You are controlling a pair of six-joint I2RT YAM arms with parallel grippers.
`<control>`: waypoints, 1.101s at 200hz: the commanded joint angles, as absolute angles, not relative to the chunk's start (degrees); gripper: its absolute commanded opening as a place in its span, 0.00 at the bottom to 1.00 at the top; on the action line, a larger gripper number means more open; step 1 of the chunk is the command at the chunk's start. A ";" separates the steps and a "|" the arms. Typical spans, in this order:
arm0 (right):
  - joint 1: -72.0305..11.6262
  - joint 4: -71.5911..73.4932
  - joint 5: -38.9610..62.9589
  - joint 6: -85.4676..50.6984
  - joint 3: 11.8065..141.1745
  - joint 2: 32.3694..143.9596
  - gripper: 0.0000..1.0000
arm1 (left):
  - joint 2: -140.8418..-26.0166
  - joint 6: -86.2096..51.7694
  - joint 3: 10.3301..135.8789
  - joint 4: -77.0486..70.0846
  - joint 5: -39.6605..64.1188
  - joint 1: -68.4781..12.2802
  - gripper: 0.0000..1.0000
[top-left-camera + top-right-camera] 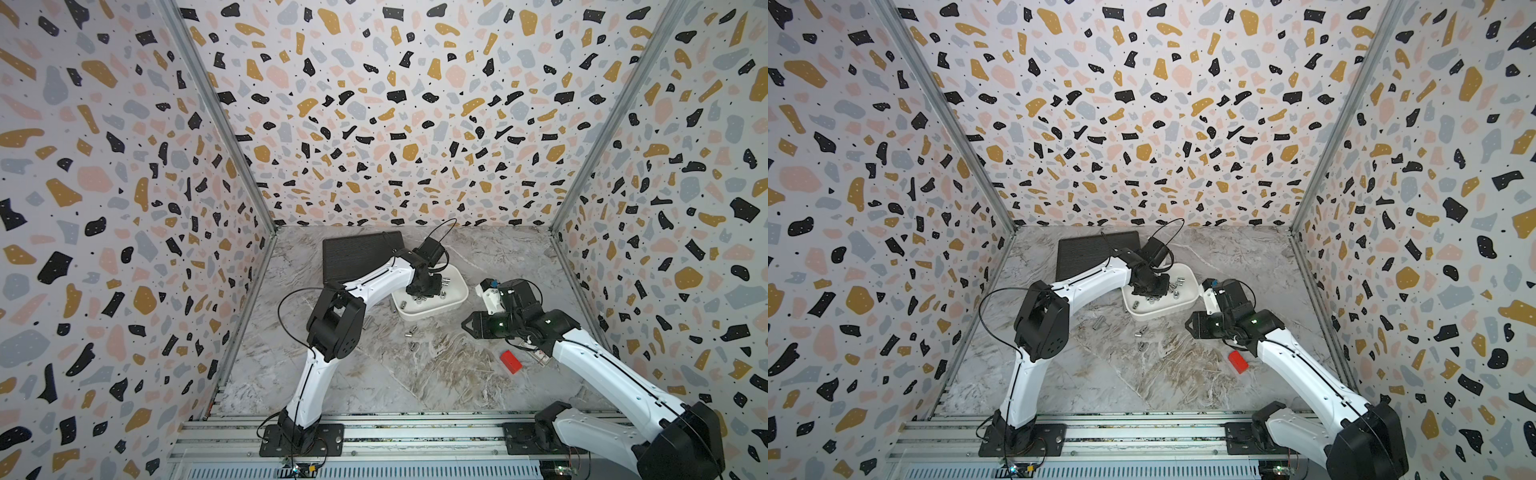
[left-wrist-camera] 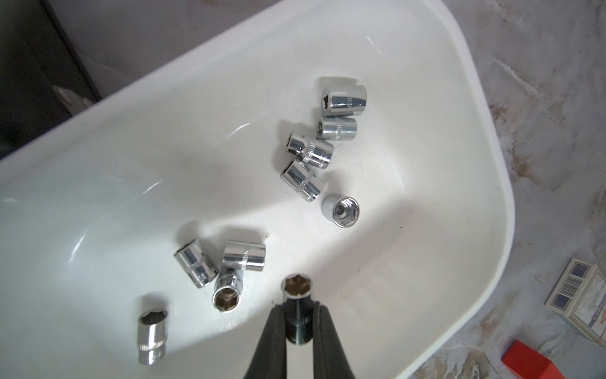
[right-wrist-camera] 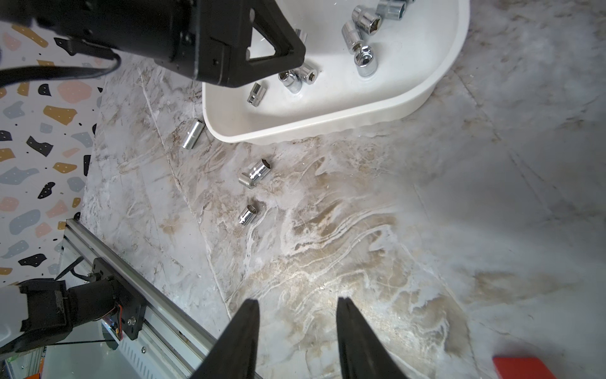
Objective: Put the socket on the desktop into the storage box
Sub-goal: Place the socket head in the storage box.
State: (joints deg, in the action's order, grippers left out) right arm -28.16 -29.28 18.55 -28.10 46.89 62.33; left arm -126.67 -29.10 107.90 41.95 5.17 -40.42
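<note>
The left claw [image 2: 298,305] is pinching one socket [image 2: 297,295] over the storage box [image 2: 485,170], likely for dropping among those inside. The right claw [image 3: 297,305] is hovering half-open and empty over the desktop [image 3: 360,229], where more sockets [image 3: 255,174] are lying on the box's near side.

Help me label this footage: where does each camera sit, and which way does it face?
Top views: overhead from the robot's side, looking down at the desktop; left arm and right arm show.
Left wrist: above the storage box, looking in; left gripper shut on a socket.
Right wrist: over the desktop, facing loose sockets; open right gripper shows.
Shared: the storage box appears in all.
</note>
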 commanded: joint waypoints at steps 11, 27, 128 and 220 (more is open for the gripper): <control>-27.82 -30.39 17.91 -28.48 47.73 60.95 0.44 | -129.08 -27.36 111.67 43.24 4.95 -40.05 0.04; -27.86 -30.36 17.93 -28.52 47.64 61.00 0.44 | -129.89 -27.11 112.36 43.40 4.59 -39.99 0.04; -27.77 -30.32 18.04 -28.65 47.65 61.61 0.44 | -129.88 -26.81 112.75 43.52 4.08 -39.90 0.35; -27.70 -30.32 18.54 -28.53 48.08 61.87 0.44 | -122.16 -26.58 107.13 41.87 4.04 -39.90 0.36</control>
